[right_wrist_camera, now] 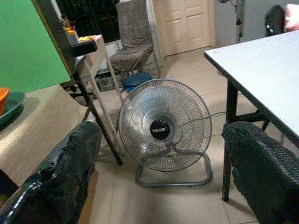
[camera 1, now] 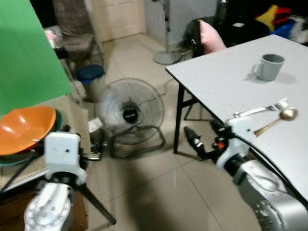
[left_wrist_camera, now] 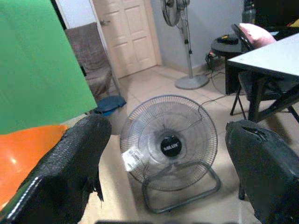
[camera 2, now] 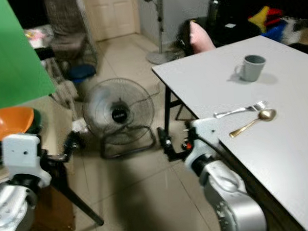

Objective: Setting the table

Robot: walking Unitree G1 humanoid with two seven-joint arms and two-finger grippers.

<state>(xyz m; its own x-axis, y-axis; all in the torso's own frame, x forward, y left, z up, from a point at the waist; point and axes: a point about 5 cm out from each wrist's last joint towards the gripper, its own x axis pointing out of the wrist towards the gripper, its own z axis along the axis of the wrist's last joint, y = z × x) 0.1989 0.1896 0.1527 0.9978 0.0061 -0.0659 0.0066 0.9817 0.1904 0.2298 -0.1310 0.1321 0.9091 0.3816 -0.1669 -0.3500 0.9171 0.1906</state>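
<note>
My left hand (left_wrist_camera: 163,172) and right hand (right_wrist_camera: 161,177) are released, empty. The orange bowl (camera 1: 21,129) sits at my left; mug (camera 1: 269,66), fork (camera 1: 258,110), spoon (camera 1: 277,119) occupy the surface (camera 1: 219,82). I should grasp the bowl's rim level.

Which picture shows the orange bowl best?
The left eye view: the orange bowl shows nearly whole, stacked on a dark green dish. The right eye view catches just part of it at the edge. The left wrist view has an orange patch behind a finger; the right wrist view, a sliver at its edge.
</note>
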